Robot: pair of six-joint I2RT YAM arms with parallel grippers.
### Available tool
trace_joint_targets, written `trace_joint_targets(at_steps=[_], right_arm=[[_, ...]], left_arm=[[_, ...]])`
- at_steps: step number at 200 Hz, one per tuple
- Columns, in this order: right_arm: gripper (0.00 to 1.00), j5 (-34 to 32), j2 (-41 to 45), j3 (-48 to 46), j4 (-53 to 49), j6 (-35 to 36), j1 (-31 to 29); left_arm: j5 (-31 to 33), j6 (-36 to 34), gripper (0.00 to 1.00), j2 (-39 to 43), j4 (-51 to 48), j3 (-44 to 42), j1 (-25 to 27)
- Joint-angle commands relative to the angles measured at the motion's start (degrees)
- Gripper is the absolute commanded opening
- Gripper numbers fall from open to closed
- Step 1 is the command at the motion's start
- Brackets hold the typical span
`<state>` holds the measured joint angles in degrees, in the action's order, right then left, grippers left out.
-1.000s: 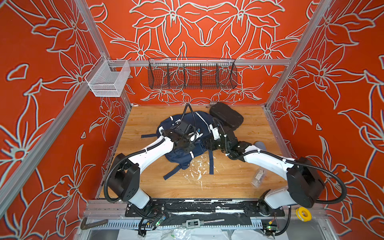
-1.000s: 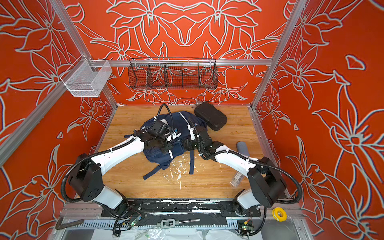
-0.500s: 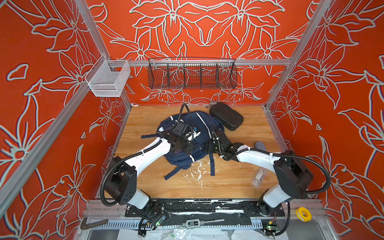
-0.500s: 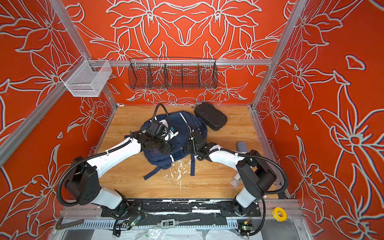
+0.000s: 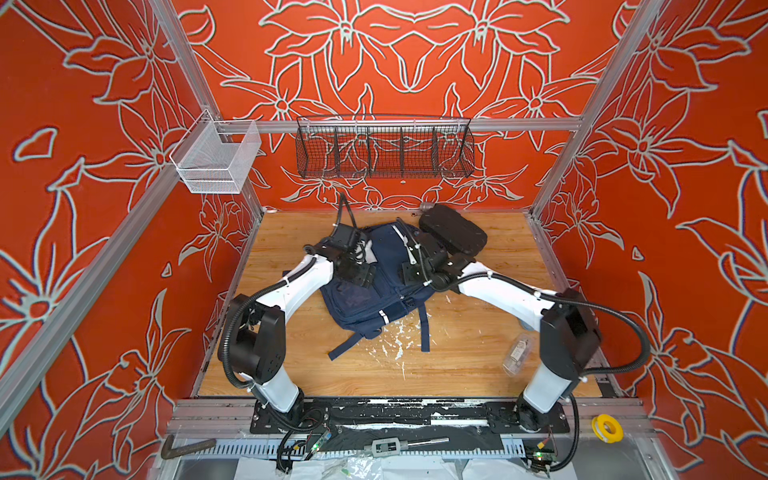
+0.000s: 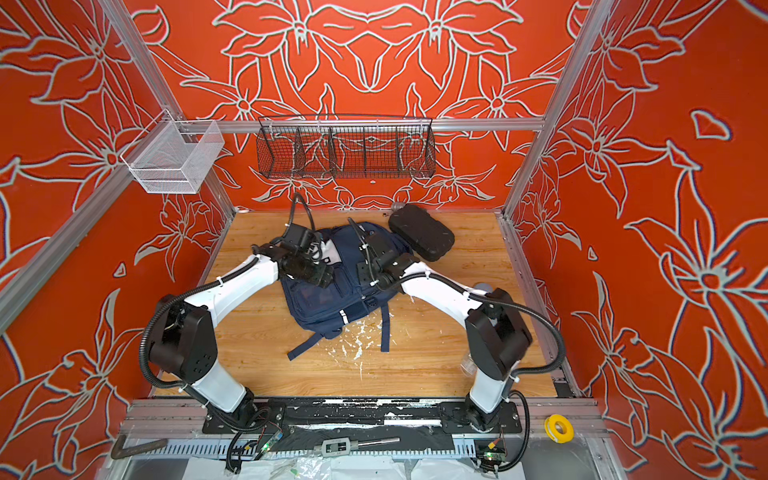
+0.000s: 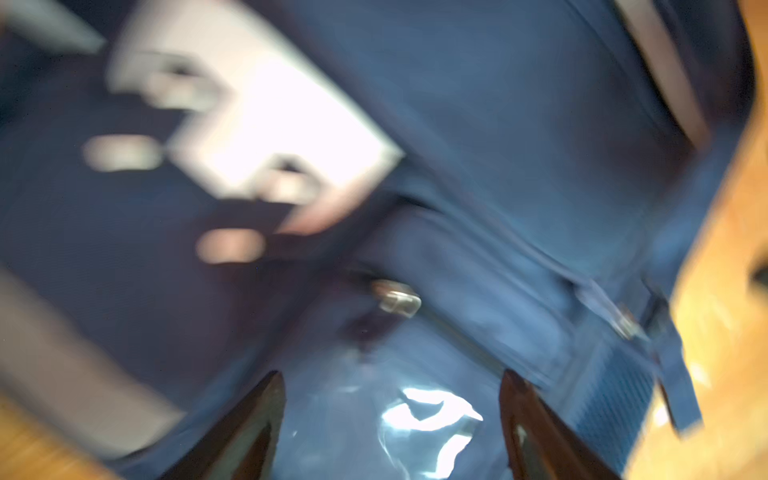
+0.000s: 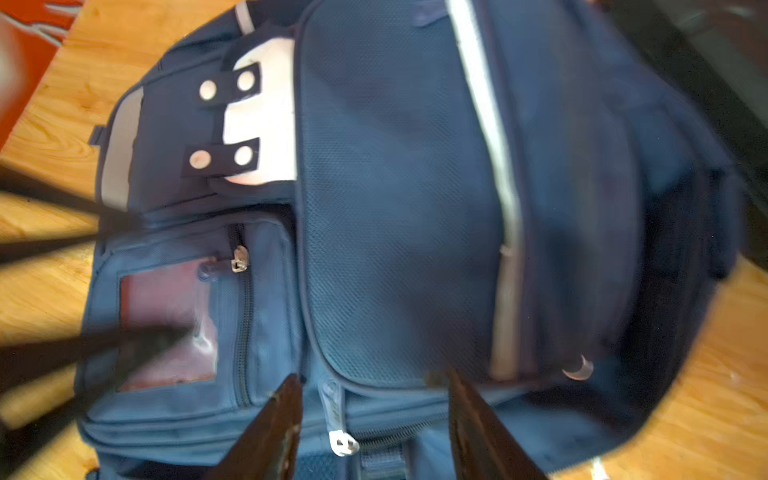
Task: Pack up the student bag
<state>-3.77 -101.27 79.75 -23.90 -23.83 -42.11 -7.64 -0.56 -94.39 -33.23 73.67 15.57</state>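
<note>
- Lying flat on the wooden tabletop (image 5: pixel 457 374), the large navy-blue fabric student bag (image 5: pixel 374 291) is found mid-table, toward the back wall, with its straps trailing to the near side
- Its long axis is judged to run far-to-near, slightly slanted; the black oval hard case (image 5: pixel 453 228) sits just beside its far right corner, and contact cannot be told
- The left gripper (image 7: pixel 392 374) is seen directly above the bag's left front pocket, fingers spread, nothing between them
- The right gripper (image 8: pixel 374 376) is poised over the right side, fingers apart and empty; a silver zip pull (image 8: pixel 340 442) shows in the gap, not gripped
- Neither arm is judged nearer, as the bag lies straight below both
- Pockets in the right wrist view appear zipped, so their contents cannot be told
- No contents are seen in the black wire basket (image 5: pixel 384 149) or the white mesh basket (image 5: pixel 214 160)
</note>
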Motion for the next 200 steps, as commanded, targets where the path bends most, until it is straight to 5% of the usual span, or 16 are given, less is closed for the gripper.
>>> trace_joint_targets(at_steps=[1,55,114,174,200], right_arm=[[0.63,-3.07,-4.38,3.66,-11.38,1.30,-3.14],[0.73,-16.49,-12.14,10.49,-16.62,-1.67,-8.26],[0.70,-35.72,-14.47,15.29,-32.92,-19.20,-9.92],[0.61,-35.16,2.19,-2.31,-31.89,-37.29,-9.97],[0.57,-29.14,11.89,-15.42,-13.23,-29.17,-9.93]], left_arm=[[-3.06,9.51,0.85,2.27,-0.52,1.53,-3.92],[-6.14,12.99,0.88,-4.19,-7.07,4.18,-4.71],[-8.35,19.56,0.90,-12.98,-10.34,4.23,-9.40],[-12.02,20.46,0.92,-15.40,-9.69,3.75,-14.78],[-16.40,17.73,0.89,-12.77,-6.70,3.48,-14.06]])
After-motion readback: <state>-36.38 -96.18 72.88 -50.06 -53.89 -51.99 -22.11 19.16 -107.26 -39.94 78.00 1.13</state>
